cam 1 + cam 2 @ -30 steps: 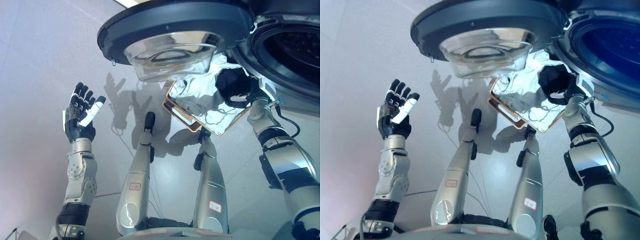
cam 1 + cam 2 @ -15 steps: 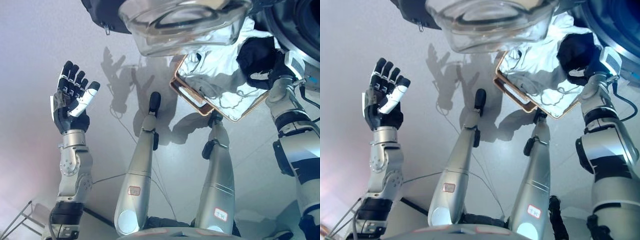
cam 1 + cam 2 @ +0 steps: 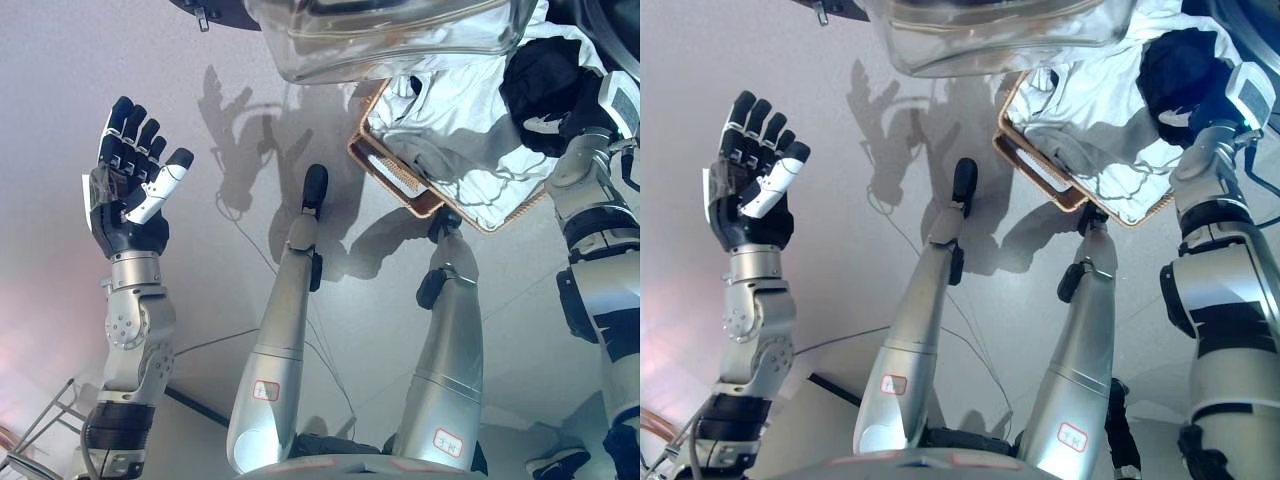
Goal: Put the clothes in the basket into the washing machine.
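Note:
A woven basket point(image 3: 392, 172) sits on the floor at the upper right, filled with white clothes point(image 3: 460, 130). My right hand point(image 3: 548, 88) is down in the basket's far right part, its dark fingers starting to close on a black cloth, which folds around it. The washing machine's open door point(image 3: 390, 40), with its domed glass, hangs over the basket along the top edge. A dark strip of the machine's opening point(image 3: 622, 22) shows at the top right corner. My left hand point(image 3: 130, 195) is raised at the left, open and holding nothing, away from the basket.
Grey floor point(image 3: 60, 80) spreads to the left and below the basket. A thin metal frame point(image 3: 35, 430) shows at the lower left corner.
The whole picture has shifted up, so the camera has tilted; the door and basket now sit higher in view. My right hand stays in the cloth, my left hand stays raised.

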### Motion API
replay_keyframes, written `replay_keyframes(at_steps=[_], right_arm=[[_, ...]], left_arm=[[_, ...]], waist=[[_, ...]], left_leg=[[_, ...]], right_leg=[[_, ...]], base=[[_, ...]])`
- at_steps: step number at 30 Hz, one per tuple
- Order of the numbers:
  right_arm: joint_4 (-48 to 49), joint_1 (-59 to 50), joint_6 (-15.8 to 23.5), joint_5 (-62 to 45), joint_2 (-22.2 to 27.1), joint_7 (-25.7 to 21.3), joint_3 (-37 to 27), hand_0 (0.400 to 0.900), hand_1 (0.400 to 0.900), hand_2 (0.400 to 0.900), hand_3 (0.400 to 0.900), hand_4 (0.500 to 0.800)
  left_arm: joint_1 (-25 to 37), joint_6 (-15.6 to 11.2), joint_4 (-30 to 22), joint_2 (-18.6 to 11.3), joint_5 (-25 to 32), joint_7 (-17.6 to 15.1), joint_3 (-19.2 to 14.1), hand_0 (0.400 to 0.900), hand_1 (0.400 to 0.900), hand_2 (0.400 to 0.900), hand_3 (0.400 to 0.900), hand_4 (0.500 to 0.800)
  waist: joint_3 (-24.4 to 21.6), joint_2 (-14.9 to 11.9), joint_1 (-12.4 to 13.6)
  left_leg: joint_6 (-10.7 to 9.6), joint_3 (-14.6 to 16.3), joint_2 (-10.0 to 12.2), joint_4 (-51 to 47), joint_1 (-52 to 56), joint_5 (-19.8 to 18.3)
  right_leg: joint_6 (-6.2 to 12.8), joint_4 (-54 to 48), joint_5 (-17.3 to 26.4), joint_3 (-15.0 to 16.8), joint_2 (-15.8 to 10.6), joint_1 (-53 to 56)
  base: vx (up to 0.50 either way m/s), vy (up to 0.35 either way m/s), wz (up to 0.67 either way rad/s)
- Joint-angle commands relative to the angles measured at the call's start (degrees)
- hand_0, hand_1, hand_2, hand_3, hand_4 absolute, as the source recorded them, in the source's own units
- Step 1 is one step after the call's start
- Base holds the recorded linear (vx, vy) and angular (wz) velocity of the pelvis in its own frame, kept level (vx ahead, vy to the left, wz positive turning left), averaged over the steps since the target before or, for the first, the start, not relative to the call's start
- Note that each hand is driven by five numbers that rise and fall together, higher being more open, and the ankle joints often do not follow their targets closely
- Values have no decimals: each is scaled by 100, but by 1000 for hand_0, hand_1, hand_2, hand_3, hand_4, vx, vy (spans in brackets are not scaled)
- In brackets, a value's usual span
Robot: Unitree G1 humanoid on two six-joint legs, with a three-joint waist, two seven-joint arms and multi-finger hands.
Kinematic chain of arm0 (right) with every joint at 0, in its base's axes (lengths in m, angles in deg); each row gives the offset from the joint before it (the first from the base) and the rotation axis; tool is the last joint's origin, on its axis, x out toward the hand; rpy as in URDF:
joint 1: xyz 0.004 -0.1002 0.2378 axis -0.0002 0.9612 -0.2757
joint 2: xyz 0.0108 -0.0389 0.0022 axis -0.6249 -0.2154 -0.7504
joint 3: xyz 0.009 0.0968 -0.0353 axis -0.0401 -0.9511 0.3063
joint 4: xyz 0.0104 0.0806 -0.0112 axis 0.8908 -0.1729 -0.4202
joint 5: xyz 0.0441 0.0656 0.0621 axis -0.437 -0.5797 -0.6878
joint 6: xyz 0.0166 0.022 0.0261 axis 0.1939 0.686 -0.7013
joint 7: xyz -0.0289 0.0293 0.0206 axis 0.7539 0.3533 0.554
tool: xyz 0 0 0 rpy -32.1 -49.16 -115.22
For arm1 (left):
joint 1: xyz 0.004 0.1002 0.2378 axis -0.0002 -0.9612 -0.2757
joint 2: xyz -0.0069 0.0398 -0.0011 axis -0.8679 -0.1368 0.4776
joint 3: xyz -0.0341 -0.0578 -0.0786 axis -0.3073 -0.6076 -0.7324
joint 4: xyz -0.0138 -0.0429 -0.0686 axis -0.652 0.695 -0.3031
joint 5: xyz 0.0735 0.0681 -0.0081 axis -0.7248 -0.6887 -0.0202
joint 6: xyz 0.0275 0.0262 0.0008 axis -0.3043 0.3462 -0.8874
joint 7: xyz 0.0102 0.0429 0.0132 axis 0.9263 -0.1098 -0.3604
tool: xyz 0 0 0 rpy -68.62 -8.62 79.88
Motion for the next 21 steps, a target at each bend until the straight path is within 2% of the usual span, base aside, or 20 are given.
replay_keyframes(at_steps=[1,10,12,17,18,19,20,21], right_arm=[[45,-4,84,-86,279,-9,567,400,400,400,400,500],[309,123,258,-441,113,-199,250,400,400,400,400,500],[447,232,374,-693,72,-228,58,400,400,400,400,500],[1400,900,1219,-2835,-261,6,-1067,400,400,400,400,500],[1931,1274,1623,-3719,-504,200,-1467,400,400,400,400,500],[1959,1324,1622,-3727,-507,208,-1495,400,400,400,400,500],[2124,1486,1782,-4165,-565,335,-1692,400,400,400,400,500],[2472,1820,2093,-4988,-839,624,-2029,400,400,400,400,500]], left_arm=[[-319,-616,-635,150,120,-154,-300,900,900,900,900,800],[-106,-694,-504,155,92,-292,-310,900,900,900,900,800],[-39,-724,-336,175,106,-321,-341,900,900,900,900,800],[209,-818,28,234,171,-378,-372,900,900,900,900,800],[263,-844,160,288,236,-404,-399,900,900,900,900,800],[254,-851,171,268,246,-396,-384,900,900,900,900,800],[285,-855,178,287,255,-396,-356,900,900,900,900,800],[351,-856,317,358,361,-421,-366,900,900,900,900,800]], waist=[[-123,684,-33],[-123,639,-64],[-123,613,-106],[-123,535,-238],[-123,521,-309],[-123,511,-295],[-123,508,-322],[-123,528,-369]], left_leg=[[232,-16,-161,-697,-88,127],[244,46,-148,-911,201,179],[232,60,-138,-988,348,193],[187,112,-78,-1265,824,242],[158,125,-54,-1352,965,274],[157,126,-52,-1373,999,280],[149,131,-40,-1410,1079,287],[124,151,-27,-1478,1240,298]], right_leg=[[-71,465,-217,9,65,-137],[-61,235,-171,-19,94,99],[-64,100,-150,-10,118,258],[-53,-182,-118,-11,154,689],[-43,-295,-91,-3,165,826],[-43,-315,-86,-6,166,859],[-40,-371,-80,-19,161,956],[-31,-468,-67,-34,147,1128]], base=[[0,0,0],[5,-4,-3],[17,-6,-6],[18,-16,-4],[27,-15,-9],[22,-21,-8],[20,-20,-4],[25,-31,-2]])
